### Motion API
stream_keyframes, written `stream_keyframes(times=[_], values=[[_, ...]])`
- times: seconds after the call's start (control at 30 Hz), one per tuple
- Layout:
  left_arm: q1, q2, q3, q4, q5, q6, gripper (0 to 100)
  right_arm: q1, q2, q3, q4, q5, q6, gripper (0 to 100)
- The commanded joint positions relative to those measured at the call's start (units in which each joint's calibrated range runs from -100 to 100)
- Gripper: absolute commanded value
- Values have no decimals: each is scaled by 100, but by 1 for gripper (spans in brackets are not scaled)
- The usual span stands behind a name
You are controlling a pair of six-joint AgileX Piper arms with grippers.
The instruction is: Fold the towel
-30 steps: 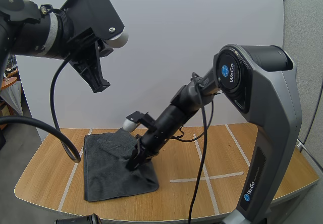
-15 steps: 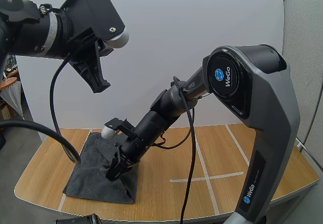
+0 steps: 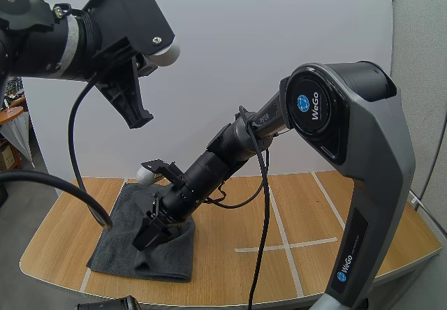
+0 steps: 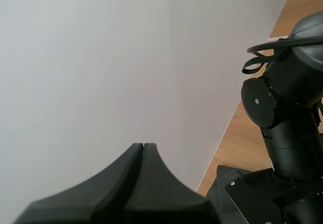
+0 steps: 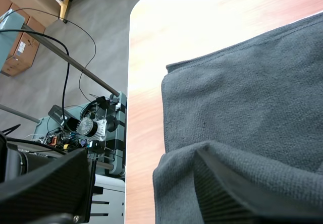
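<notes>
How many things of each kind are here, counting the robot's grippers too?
Towels: 1, the dark grey towel.
Tables: 1, the wooden table.
Grippers: 2, the left gripper and the right gripper.
Total: 4.

- Towel (image 3: 115, 253), lower left of the high view: dark grey cloth, matt, with a fine looped nap and a stitched hem.
- Table (image 3: 307, 209): pale wood-grain top, smooth with a faint sheen, crossed by matt pale lines (image 3: 279, 245).
- Left gripper (image 3: 142, 121): black plastic, matt.
- Right arm's shell (image 3: 380, 184): grey plastic, smooth, satin.
</notes>
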Motion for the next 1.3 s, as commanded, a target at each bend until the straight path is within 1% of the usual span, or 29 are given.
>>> stream_keyframes(times=[0.0,0.1,0.3,0.33,0.43,0.57,0.77,0.97,1.27], values=[[-16,-61,-29,-70,20,-31,0,-72,-242,-216,75,125,157,100],[-16,-143,-29,-70,20,-31,0,-311,-374,-330,-50,125,245,100],[-16,-372,-29,-70,20,-31,0,-993,-312,-362,-35,125,256,100],[-16,-401,-29,-70,20,-31,0,-1138,-245,-387,27,125,246,100],[-16,-417,-29,-82,20,-31,0,-1432,106,-417,165,125,174,100],[-16,-417,-29,-82,20,-31,0,-1613,773,-536,207,125,158,100],[-16,-417,-29,-82,20,-31,0,-1640,1601,-566,428,125,6,100],[-16,-405,-29,-79,20,-31,0,-1617,1861,-566,682,125,-132,100],[-16,-405,-29,-79,20,-31,0,-1247,1946,-566,945,125,-194,100]])
